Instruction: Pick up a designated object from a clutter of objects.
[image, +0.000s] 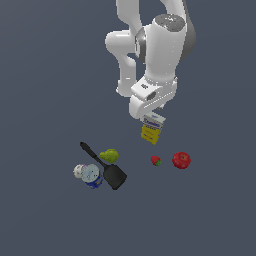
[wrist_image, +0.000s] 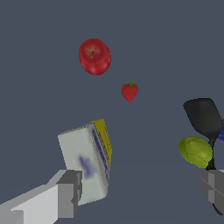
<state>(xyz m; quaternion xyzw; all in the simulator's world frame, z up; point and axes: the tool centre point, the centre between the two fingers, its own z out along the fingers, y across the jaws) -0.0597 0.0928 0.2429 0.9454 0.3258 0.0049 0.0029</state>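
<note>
The designated object, a small carton (image: 151, 129) with a yellow lower body and a white, blue-printed top, sits directly under my gripper (image: 152, 116). In the wrist view the carton (wrist_image: 87, 159) stands on the floor, partly hidden by one finger (wrist_image: 68, 192). The other finger (wrist_image: 213, 186) stands far off, so the gripper (wrist_image: 140, 188) is open. The rest of the clutter lies apart from it: a red apple (image: 181, 160), a small strawberry (image: 156, 160), a green pear (image: 109, 155), a black spatula (image: 106, 167) and a blue-white can (image: 91, 176).
The apple (wrist_image: 94, 56) and strawberry (wrist_image: 129, 91) lie beyond the carton in the wrist view. The pear (wrist_image: 195, 151) and spatula (wrist_image: 203, 117) sit close to the far finger. All rest on a plain dark grey floor (image: 45, 100).
</note>
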